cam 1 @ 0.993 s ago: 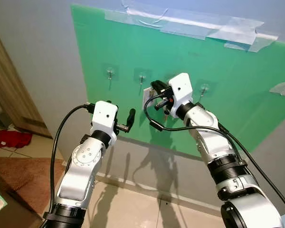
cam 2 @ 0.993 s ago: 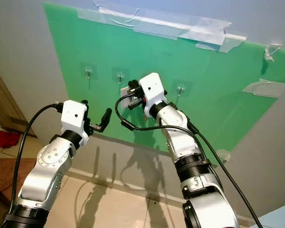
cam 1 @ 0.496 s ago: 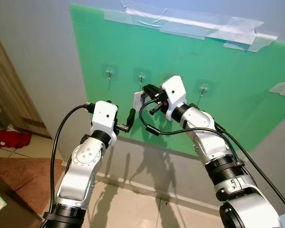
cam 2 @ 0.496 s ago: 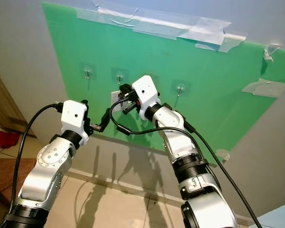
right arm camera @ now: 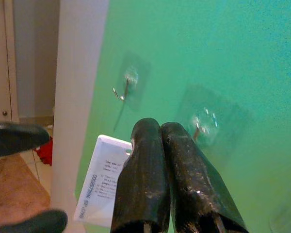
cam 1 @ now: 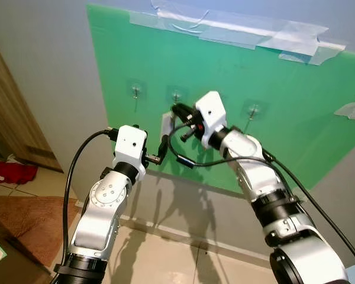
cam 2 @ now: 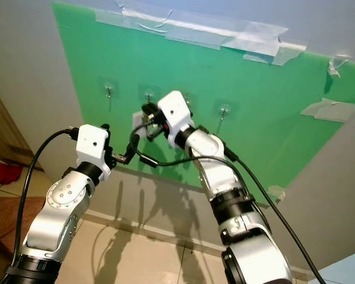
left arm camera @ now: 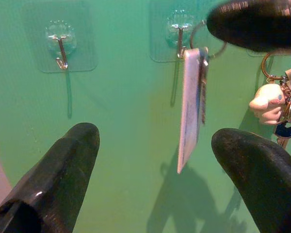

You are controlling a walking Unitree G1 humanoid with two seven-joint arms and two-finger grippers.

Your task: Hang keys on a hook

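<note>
The right gripper is reaching up to the green board taped to the wall, its 2 black fingers pressed together and clenched on the ring of a white card tag, which is hanging edge-on right at the second hook in the row. From the left wrist view the ring is lying around or against that hook's metal prong, though I cannot tell whether it is actually seated on it. Just beside it, at the next hook along, a bunch of keys with a pale figurine charm is dangling from its own ring. The first hook is standing bare to the other side. The left gripper is hovering lower, near the board's bottom edge and just below the tag, with its fingers spread wide apart and holding nothing. Clear tape is running along the board's top edge.
</note>
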